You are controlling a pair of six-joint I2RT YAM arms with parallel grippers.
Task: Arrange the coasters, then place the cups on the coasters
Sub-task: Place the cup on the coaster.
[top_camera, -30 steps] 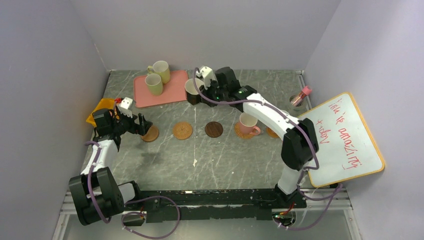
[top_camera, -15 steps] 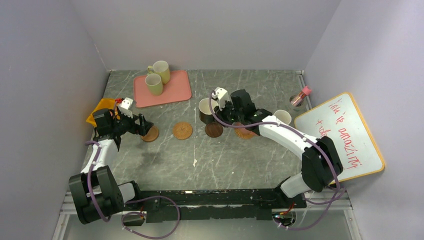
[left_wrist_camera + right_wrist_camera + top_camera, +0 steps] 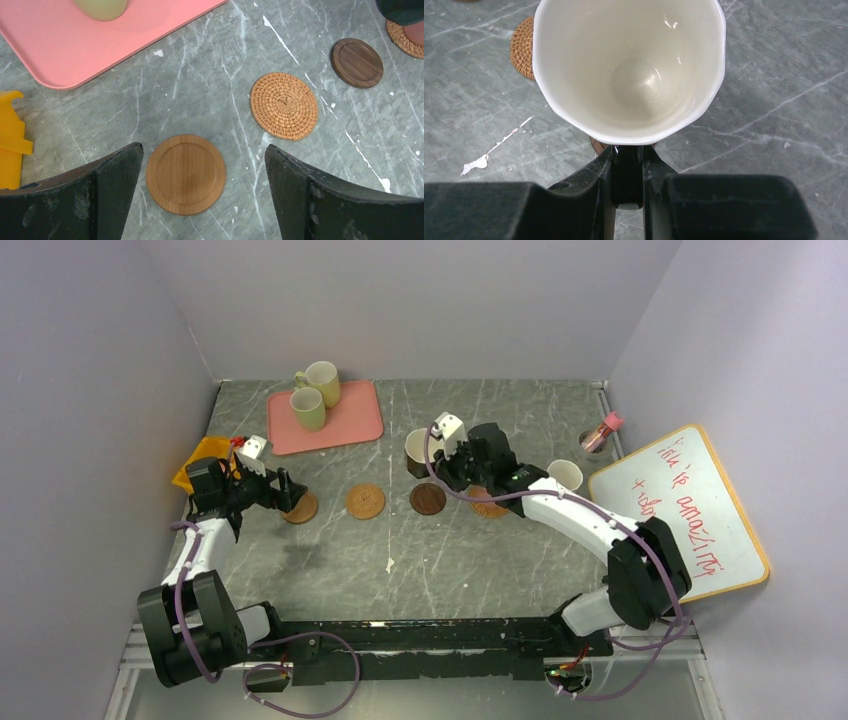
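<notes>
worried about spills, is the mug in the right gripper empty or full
Empty: the right wrist view looks straight into the black mug, and its pale inside is bare to the bottom.

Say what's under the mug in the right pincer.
Only a dark brown sliver, probably a coaster, shows below the mug; the mug covers everything else beneath it.

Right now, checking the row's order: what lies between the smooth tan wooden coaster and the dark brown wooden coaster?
A round woven orange-brown coaster, touching neither the tan coaster nor the dark coaster; left wrist view shows it.
</notes>
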